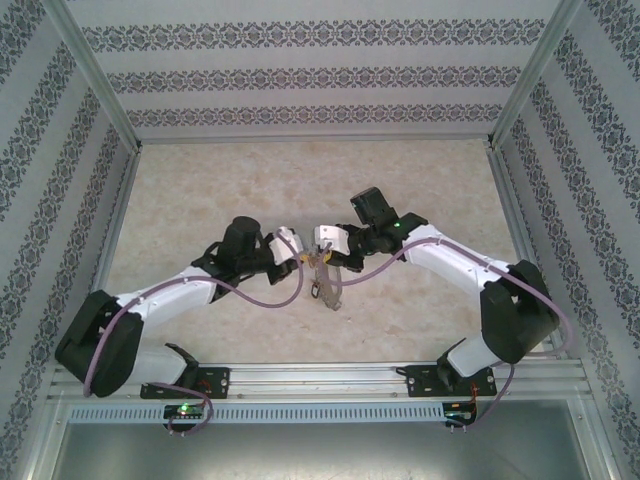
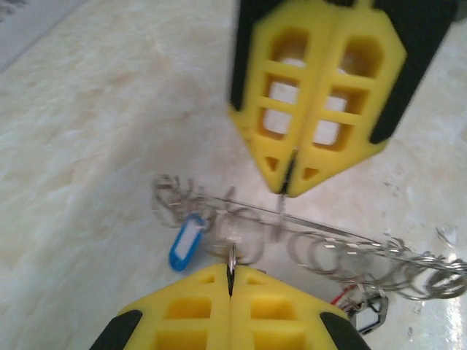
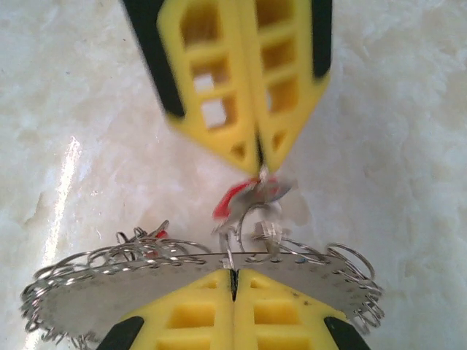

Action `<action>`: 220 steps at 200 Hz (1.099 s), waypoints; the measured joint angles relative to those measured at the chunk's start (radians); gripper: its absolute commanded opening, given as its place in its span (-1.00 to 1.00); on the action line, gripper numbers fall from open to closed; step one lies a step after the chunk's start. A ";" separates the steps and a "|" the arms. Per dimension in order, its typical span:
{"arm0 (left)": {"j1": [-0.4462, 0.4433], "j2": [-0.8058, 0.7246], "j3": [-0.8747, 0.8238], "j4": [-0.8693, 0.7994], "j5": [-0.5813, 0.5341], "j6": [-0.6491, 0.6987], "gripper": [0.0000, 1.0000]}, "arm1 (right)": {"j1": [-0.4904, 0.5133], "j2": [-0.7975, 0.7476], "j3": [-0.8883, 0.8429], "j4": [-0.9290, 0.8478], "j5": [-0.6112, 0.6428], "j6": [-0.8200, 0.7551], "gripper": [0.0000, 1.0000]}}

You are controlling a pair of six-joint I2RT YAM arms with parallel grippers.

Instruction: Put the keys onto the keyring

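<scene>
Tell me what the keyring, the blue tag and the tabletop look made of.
keyring: bare metal wire, shiny silver, glints along the coils.
blue tag: likely plastic, glossy, with a white insert.
tabletop: beige marble-look; the sheen suggests laminate or polished stone.

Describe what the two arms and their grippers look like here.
Both the left arm and right arm have white shells with black joints, and a purple cable runs along each. The left gripper and right gripper have yellow fingers with lattice cut-outs tapering to a point, edged in black. A green light glows near the right wrist.

Bright diffuse light, blurry wrist views
</scene>
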 measured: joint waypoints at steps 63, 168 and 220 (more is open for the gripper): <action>0.065 -0.145 0.011 -0.137 -0.232 -0.163 -1.00 | 0.033 0.134 0.090 -0.028 0.024 0.048 -1.00; 0.152 -0.185 0.019 -0.238 -0.460 -0.296 -1.00 | 0.141 0.342 0.230 -0.056 0.072 0.078 -1.00; 0.157 -0.186 0.006 -0.236 -0.460 -0.307 -1.00 | 0.164 0.410 0.250 -0.069 0.076 0.076 -1.00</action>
